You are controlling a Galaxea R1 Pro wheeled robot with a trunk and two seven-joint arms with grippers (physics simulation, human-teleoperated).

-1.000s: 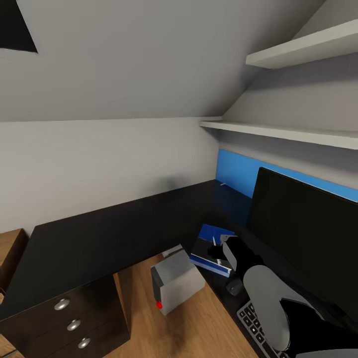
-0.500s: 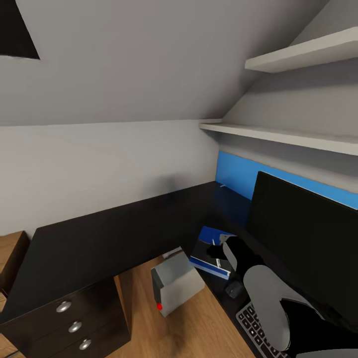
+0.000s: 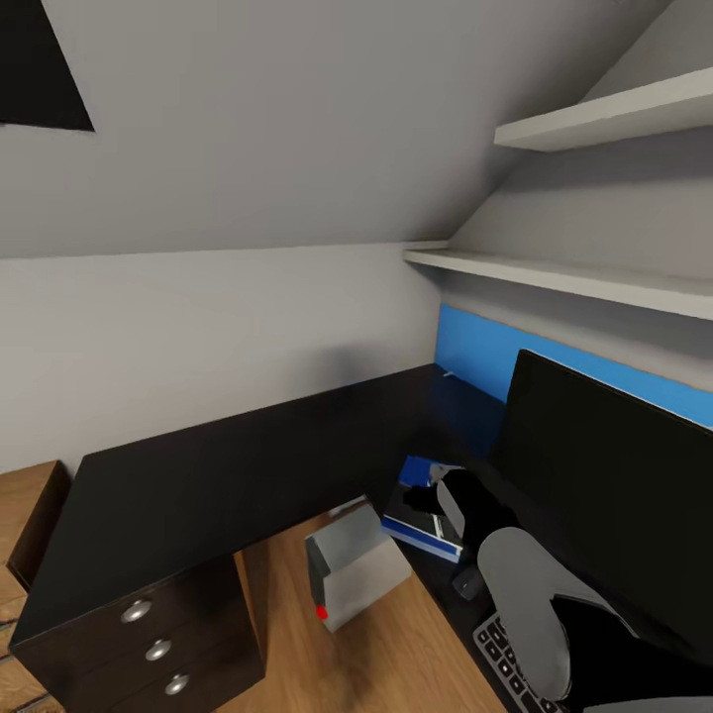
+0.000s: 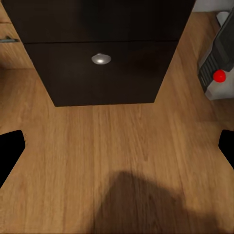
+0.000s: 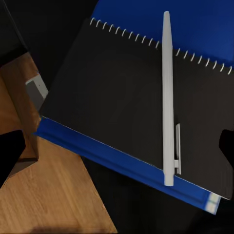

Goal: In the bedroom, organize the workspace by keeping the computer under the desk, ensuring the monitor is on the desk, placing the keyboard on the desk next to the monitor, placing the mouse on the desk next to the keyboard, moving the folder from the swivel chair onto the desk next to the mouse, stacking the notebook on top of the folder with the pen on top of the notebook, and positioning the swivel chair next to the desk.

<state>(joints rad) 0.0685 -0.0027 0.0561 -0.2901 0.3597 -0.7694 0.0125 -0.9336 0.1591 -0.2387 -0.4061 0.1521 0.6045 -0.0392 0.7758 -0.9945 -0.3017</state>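
Right wrist view showed the pen (image 5: pixel 167 97) lying on the notebook (image 5: pixel 112 102), itself stacked on the folder (image 5: pixel 122 161) at the desk (image 3: pixel 228 465) edge. That stack looked finished; next, probably, came fetching the chair. The right tool (image 5: pixel 117 146) hovered directly over it, fingers spread and empty.

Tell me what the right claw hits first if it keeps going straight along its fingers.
Most likely the pen, lying on the notebook, which sits on the folder at the desk edge. The right claw looks open and points down at that stack; depth to it is unclear.
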